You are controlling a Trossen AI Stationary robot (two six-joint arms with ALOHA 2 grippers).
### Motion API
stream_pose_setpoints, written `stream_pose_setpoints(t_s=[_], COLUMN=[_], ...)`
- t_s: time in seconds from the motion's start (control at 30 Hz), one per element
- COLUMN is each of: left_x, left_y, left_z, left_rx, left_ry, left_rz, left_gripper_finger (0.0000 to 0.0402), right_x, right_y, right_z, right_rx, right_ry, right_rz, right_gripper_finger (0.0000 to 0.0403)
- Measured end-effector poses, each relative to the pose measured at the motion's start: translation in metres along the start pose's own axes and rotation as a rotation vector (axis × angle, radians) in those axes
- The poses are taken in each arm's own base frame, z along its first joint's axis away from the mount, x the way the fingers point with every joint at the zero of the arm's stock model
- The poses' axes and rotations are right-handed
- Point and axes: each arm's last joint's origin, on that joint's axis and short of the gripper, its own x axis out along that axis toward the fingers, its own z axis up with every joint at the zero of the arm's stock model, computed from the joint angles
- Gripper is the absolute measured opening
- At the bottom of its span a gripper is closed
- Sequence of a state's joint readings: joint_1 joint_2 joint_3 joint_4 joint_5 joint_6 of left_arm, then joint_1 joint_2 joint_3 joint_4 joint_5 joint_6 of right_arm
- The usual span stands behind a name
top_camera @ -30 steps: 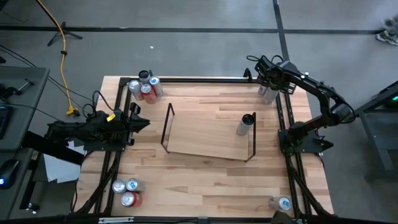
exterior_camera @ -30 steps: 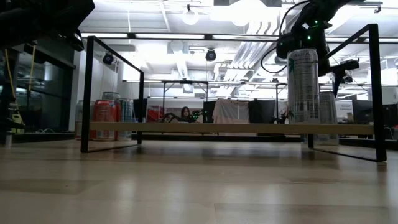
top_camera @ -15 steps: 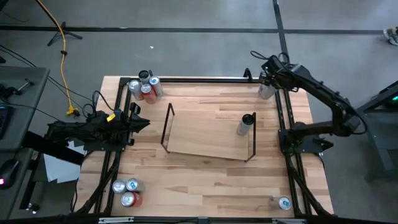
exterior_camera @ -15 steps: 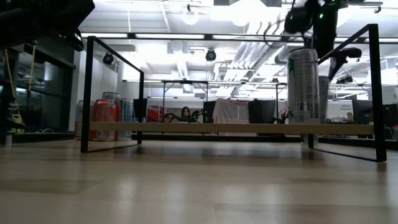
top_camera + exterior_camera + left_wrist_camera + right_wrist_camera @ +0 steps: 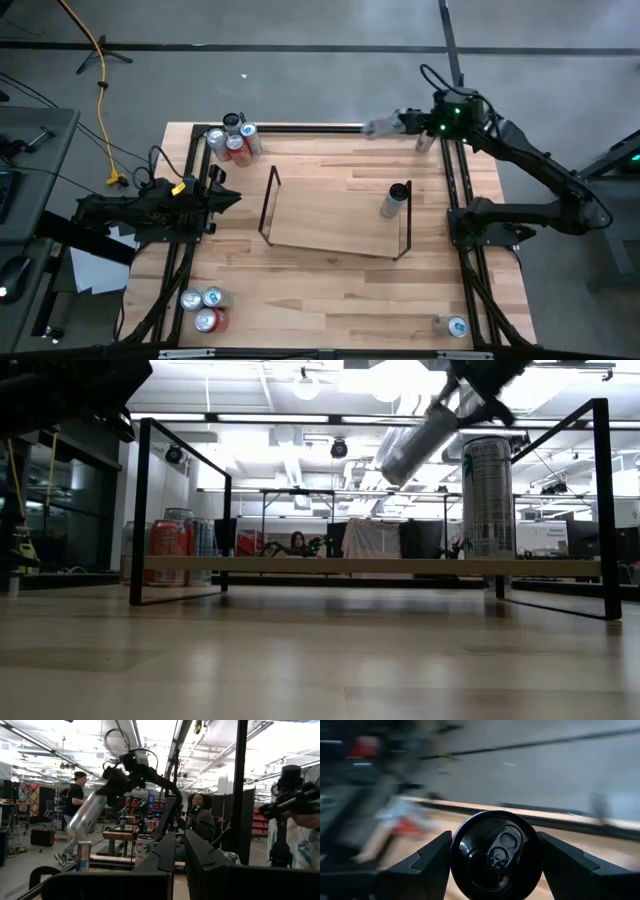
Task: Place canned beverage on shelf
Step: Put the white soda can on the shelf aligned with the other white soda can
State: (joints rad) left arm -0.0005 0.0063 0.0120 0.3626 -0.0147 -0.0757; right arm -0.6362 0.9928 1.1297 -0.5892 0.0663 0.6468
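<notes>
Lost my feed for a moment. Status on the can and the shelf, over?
Right gripper holds a can, tilted in the air over the table's far edge. Left gripper shut, parked at the left. One can already on the shelf; the rest bare.

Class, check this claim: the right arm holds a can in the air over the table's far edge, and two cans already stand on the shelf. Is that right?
Not quite. Only one tall can stands on the shelf, at its right end, as the high view shows. The rest holds: the right gripper carries a can tilted in the air over the table's far edge.
</notes>
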Motion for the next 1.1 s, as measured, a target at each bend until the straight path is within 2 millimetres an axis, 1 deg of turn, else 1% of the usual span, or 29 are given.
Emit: stream_pose_setpoints(t_s=[0.1,0.2,0.4,0.53,0.67,0.77,0.97,1.1], left_x=[0.0,0.0,0.0,0.0,0.0,0.0,0.0,0.0], left_y=[0.0,0.0,0.0,0.0,0.0,0.0,0.0,0.0], left_z=[0.0,0.0,0.0,0.0,0.0,0.0,0.0,0.0], left_rx=[0.0,0.0,0.0,0.0,0.0,0.0,0.0,0.0], left_ry=[0.0,0.0,0.0,0.0,0.0,0.0,0.0,0.0], left_rz=[0.0,0.0,0.0,0.0,0.0,0.0,0.0,0.0], left_gripper_finger=[0.0003,0.0003,0.0003,0.0003,0.0003,0.0003,0.0003,0.0003], right_x=[-0.001,-0.006,-0.027,-0.032,-0.031,-0.024,-0.003,0.006], right_y=[0.02,0.043,0.098,0.123,0.134,0.137,0.141,0.151], right_z=[-0.003,-0.005,-0.002,-0.009,-0.023,-0.038,-0.076,-0.099], right_rx=[-0.03,-0.108,-0.369,-0.518,-0.626,-0.685,-0.793,-0.854], right_ry=[0.004,0.055,0.191,0.333,0.489,0.596,0.741,0.794], right_rz=[0.151,0.229,0.345,0.347,0.291,0.224,0.117,0.126], right_gripper_finger=[0.0247,0.0247,0.0247,0.0247,0.0247,0.0247,0.0247,0.0247])
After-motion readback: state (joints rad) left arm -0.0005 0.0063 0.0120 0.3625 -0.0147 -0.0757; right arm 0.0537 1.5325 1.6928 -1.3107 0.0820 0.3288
